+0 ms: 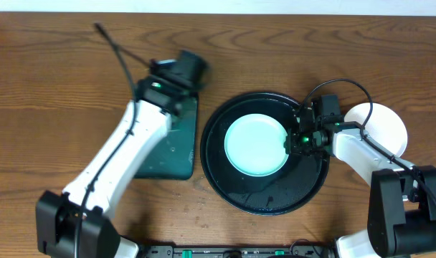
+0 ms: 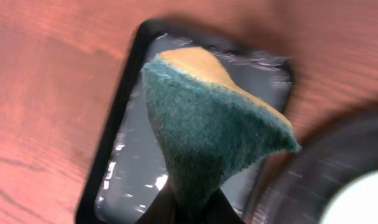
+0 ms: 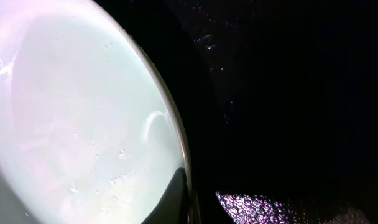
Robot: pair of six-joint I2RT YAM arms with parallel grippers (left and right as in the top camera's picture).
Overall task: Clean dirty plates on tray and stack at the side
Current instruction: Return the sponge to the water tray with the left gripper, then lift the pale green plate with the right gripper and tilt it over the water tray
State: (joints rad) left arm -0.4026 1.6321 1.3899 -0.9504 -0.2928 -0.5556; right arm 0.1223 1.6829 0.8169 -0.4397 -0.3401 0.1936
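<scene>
**A:** ok so where's everything sitting right now? mainly the plate

**B:** one plate (image 1: 255,145) is flat on the black tray (image 1: 268,197), a bit up and left of the tray's middle. From above it looks pale minty, and the close-up from the right wrist shows tiny droplets on it. There's a second plate (image 1: 386,122) off the tray, on the bare wood surface (image 1: 60,72) to the right, partly hidden under the right arm.

**A:** and the arms?

**B:** the right pincer (image 1: 295,141) is at the right rim of the plate on the tray and squeezed down narrow. In its own camera a dark fingertip (image 3: 171,200) lies over the edge of the plate, so it looks clamped on the rim.

**A:** left one?

**B:** the left pincer (image 1: 181,72) is closed tight on a sponge (image 2: 214,124), pinching it at one end so it bunches and fans out. The scrubby side is green and the other side is tan. It hangs over the far end of the small green tray (image 1: 171,154), which sits just left of the black tray, and that tray's bottom looks wet and shiny. The sponge is well apart from the plate.

**A:** any more plates on the black tray?

**B:** I only see the one.
</scene>
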